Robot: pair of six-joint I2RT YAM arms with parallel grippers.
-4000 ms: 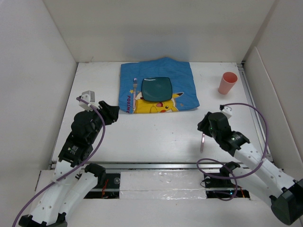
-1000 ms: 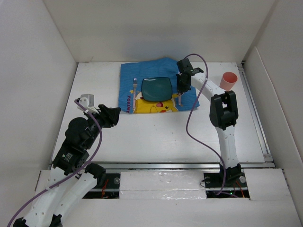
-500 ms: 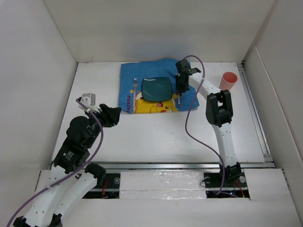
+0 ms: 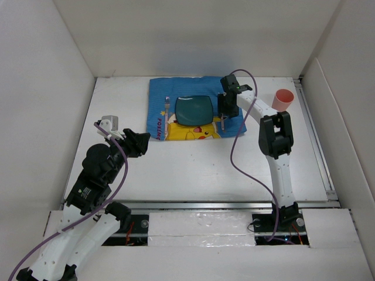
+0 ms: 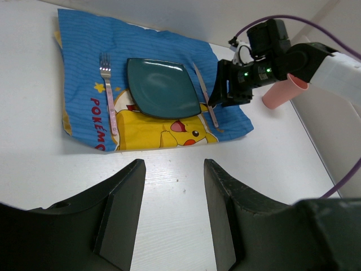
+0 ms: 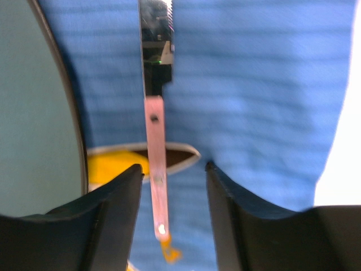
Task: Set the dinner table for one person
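Note:
On the white dinner table [image 4: 193,170] lies a blue cartoon-printed cloth [image 4: 228,88]. A dark teal square plate [image 4: 194,109] sits on it, with a pink-handled fork [image 4: 167,106] to its left and a pink-handled knife [image 4: 222,121] to its right. My right gripper [image 4: 225,111] is open just above the knife; in the right wrist view the knife [image 6: 155,141] lies on the cloth [image 6: 254,84] between the spread fingers, beside the plate [image 6: 39,113]. My left gripper [image 4: 143,142] is open and empty over bare table, near the cloth's front left corner [image 5: 84,141].
A pink cup [image 4: 283,100] stands upright at the back right, off the cloth; it also shows in the left wrist view [image 5: 282,93]. White panels wall the table on the left, back and right.
Four seconds ago my right gripper was open above the knife near the table's front right. It has carried it to the cloth, laid it right of the plate and opened. The left arm has barely moved.

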